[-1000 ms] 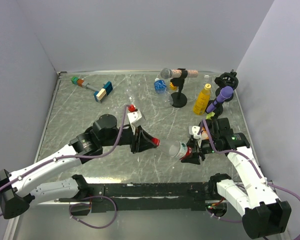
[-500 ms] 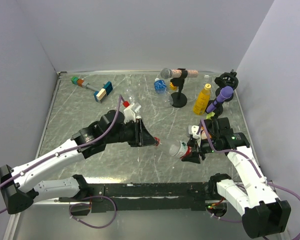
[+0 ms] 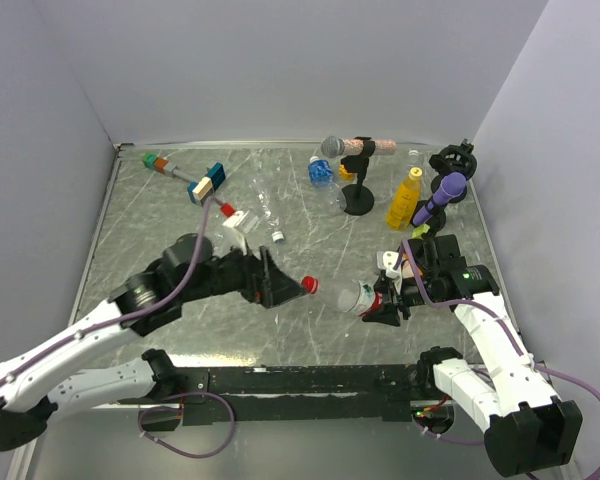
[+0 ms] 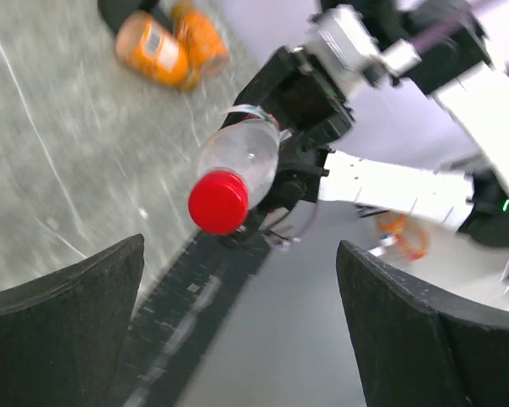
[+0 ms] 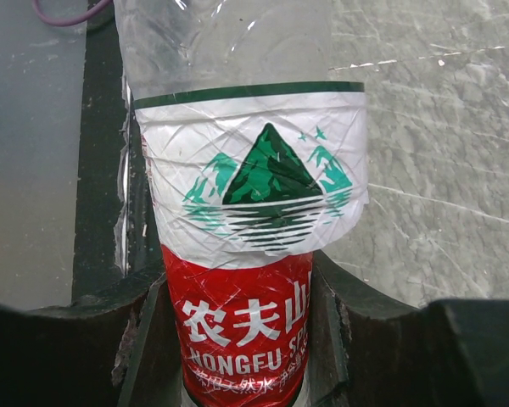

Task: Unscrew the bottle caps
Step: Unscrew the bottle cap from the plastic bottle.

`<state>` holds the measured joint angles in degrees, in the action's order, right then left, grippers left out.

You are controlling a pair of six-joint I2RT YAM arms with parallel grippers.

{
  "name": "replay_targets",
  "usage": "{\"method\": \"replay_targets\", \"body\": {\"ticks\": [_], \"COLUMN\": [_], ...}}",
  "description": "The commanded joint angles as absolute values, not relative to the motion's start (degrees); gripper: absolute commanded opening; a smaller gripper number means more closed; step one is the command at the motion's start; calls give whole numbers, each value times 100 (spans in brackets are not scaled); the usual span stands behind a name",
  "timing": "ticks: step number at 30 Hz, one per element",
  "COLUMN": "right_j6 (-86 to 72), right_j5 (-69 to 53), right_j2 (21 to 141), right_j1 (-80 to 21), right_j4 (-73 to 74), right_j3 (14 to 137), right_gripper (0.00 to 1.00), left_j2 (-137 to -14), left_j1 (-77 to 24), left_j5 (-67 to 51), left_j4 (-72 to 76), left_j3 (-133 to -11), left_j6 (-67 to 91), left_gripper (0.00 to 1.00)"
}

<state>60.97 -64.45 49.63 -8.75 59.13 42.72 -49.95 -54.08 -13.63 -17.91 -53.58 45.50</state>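
A clear bottle (image 3: 348, 296) with a red and white label lies level above the table, its base end in my right gripper (image 3: 385, 301), which is shut on it. In the right wrist view the fingers (image 5: 331, 326) press both sides of the bottle (image 5: 246, 229). Its red bottle cap (image 3: 307, 285) points left and sits on the neck. My left gripper (image 3: 282, 283) is open just left of the cap, not touching it. In the left wrist view the cap (image 4: 218, 202) faces the camera above the wide-apart gripper (image 4: 242, 254).
A yellow bottle (image 3: 404, 199) stands at the back right beside a purple microphone (image 3: 450, 188). A grey microphone (image 3: 332, 147) on a stand and a blue-labelled bottle (image 3: 322, 172) are at the back. A block on a stick (image 3: 205, 183) lies back left. Orange bottles (image 4: 157, 51) lie near the right arm.
My left gripper was shut at the red cap; it has opened and drawn back to the left. The cap stays on the bottle. The right arm has held still.
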Motion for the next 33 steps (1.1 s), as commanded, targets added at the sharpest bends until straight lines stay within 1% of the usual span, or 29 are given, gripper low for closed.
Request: {"method": "replay_targets", "body": {"ticks": [1, 4, 8, 11, 14, 18, 24, 33], "right_j6": [6302, 6319, 6354, 6372, 6390, 6495, 6486, 6548], "right_j5": [-6671, -6662, -6653, -6636, -6636, -6671, -6653, -6653], "right_j2": [4922, 4939, 4939, 4939, 4939, 4975, 4887, 4984], "right_j1": [-888, -888, -879, -888, -888, -888, -888, -905], "right_j4": [5853, 5871, 5880, 5897, 5932, 6047, 6021, 6065], "right_j3": [4254, 4254, 4263, 4263, 4289, 4342, 4315, 4351], "right_gripper": [36, 36, 36, 36, 36, 36, 36, 36], "left_j2": [-4264, -3650, -2963, -2795, -2987, -3365, -3901, -4790], "left_j1": [-5405, -5405, -5405, -5405, -5405, -5405, -5414, -5414], "left_j5": [-1397, -1712, -2617, -2611, -2549, -2856, -3199, -3278], "left_j4": [-1205, -819, -107, 290, 220, 132, 413, 413], "left_j3": [-5037, -4572, -3772, -3498, -3550, -3674, -3735, -4148], "left_j6": [2763, 1551, -172, -404, -536, -729, -1238, -1767], "left_gripper": [96, 97, 97, 97, 96, 97, 97, 99]}}
